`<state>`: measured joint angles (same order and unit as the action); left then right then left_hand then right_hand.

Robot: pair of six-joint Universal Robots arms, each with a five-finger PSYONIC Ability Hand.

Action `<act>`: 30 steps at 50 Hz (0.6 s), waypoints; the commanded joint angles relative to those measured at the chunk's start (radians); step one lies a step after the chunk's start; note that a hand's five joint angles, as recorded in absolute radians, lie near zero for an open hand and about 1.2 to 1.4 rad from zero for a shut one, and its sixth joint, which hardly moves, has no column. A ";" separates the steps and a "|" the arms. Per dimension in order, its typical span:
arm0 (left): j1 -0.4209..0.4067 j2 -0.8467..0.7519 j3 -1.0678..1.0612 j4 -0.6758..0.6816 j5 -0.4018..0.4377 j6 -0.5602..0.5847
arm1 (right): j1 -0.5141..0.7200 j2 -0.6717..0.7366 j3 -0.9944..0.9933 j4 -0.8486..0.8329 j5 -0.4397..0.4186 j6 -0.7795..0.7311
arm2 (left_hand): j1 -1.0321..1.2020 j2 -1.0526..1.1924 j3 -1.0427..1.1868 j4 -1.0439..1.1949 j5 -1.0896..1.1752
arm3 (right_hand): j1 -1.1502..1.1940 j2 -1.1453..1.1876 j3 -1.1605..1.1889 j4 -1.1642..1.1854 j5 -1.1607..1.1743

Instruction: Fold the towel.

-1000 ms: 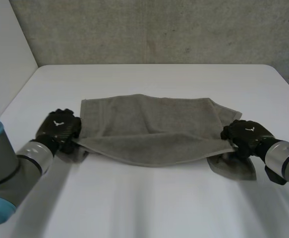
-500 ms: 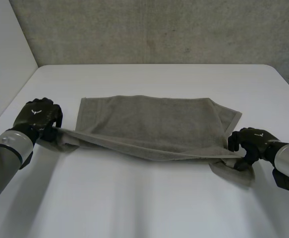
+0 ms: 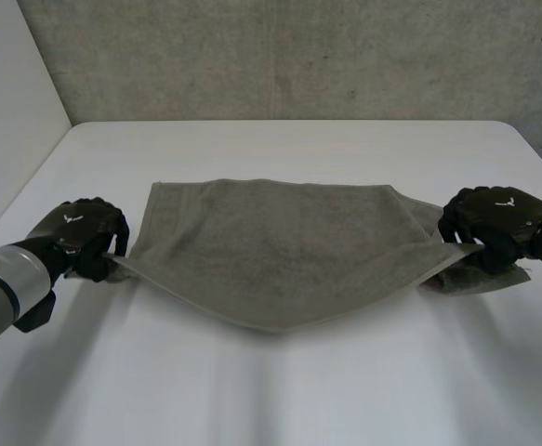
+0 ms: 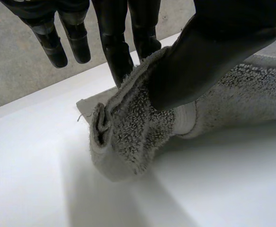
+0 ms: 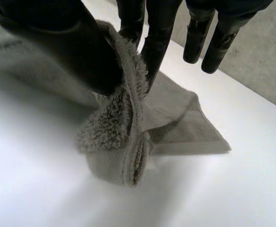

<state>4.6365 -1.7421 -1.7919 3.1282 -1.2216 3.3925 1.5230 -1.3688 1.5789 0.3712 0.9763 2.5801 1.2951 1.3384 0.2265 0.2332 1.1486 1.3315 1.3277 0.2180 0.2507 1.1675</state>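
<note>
Left hand (image 3: 77, 234) and right hand (image 3: 494, 218) each pinch a near corner of the towel (image 3: 280, 246), mid-fold; next I should carry both evenly to its far edge.

left robot hand (image 3: 77, 232): outward | right robot hand (image 3: 494, 221): outward, back | towel (image 3: 280, 251): near edge stretched wider

The grey terry towel (image 3: 280, 251) lies spread across the middle of the white desk (image 3: 280, 400), far edge flat, both near corners raised and bunched, the near edge sagging between them to a low point
</note>
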 commanded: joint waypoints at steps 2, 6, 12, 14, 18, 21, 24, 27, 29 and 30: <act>-0.021 -0.209 0.211 -0.002 -0.030 0.007 | 0.072 0.210 -0.201 0.005 0.189 -0.116 | 0.101 0.058 -0.052 -0.059 0.073 | 0.065 0.069 -0.044 -0.076 0.054; -0.045 -0.294 0.342 -0.002 -0.070 0.007 | 0.111 0.278 -0.304 -0.005 0.242 -0.141 | 0.101 0.058 -0.052 -0.059 0.073 | 0.065 0.069 -0.044 -0.076 0.054; -0.120 -0.436 0.693 0.004 -0.165 0.010 | 0.174 0.352 -0.548 -0.172 0.280 -0.123 | 0.101 0.058 -0.052 -0.059 0.073 | 0.065 0.069 -0.044 -0.076 0.054; -0.130 -0.465 0.801 0.007 -0.184 0.005 | 0.189 0.359 -0.620 -0.251 0.289 -0.109 | 0.101 0.058 -0.052 -0.059 0.073 | 0.065 0.069 -0.044 -0.076 0.054; -0.169 -0.490 1.092 0.093 -0.217 0.005 | 0.223 0.356 -0.863 -0.479 0.344 -0.039 | 0.101 0.058 -0.052 -0.059 0.073 | 0.065 0.069 -0.044 -0.076 0.054; -0.186 -0.446 1.154 0.194 -0.228 0.001 | 0.236 0.343 -0.962 -0.544 0.354 0.027 | 0.101 0.058 -0.052 -0.059 0.073 | 0.065 0.069 -0.044 -0.076 0.054; -0.191 -0.384 1.105 0.262 -0.227 -0.010 | 0.236 0.339 -0.968 -0.541 0.343 0.072 | 0.101 0.058 -0.052 -0.059 0.073 | 0.065 0.069 -0.044 -0.076 0.054; -0.174 -0.363 0.998 0.302 -0.214 -0.013 | 0.235 0.336 -0.884 -0.514 0.312 0.074 | 0.101 0.058 -0.052 -0.059 0.073 | 0.065 0.069 -0.044 -0.076 0.054; -0.170 -0.356 0.940 0.312 -0.208 -0.013 | 0.232 0.330 -0.828 -0.499 0.293 0.074 | 0.101 0.058 -0.052 -0.059 0.073 | 0.065 0.069 -0.044 -0.076 0.054; -0.170 -0.356 0.939 0.313 -0.208 -0.013 | 0.232 0.330 -0.827 -0.498 0.292 0.074 | 0.101 0.058 -0.052 -0.059 0.073 | 0.065 0.069 -0.044 -0.076 0.054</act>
<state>4.4510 -2.1424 -0.6968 3.3850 -1.4470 3.3845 1.7611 -1.0282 0.6337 -0.1726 1.3127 2.6409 1.2997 1.3406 0.2265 0.2332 1.1511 1.3317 1.3280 0.2180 0.2507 1.1716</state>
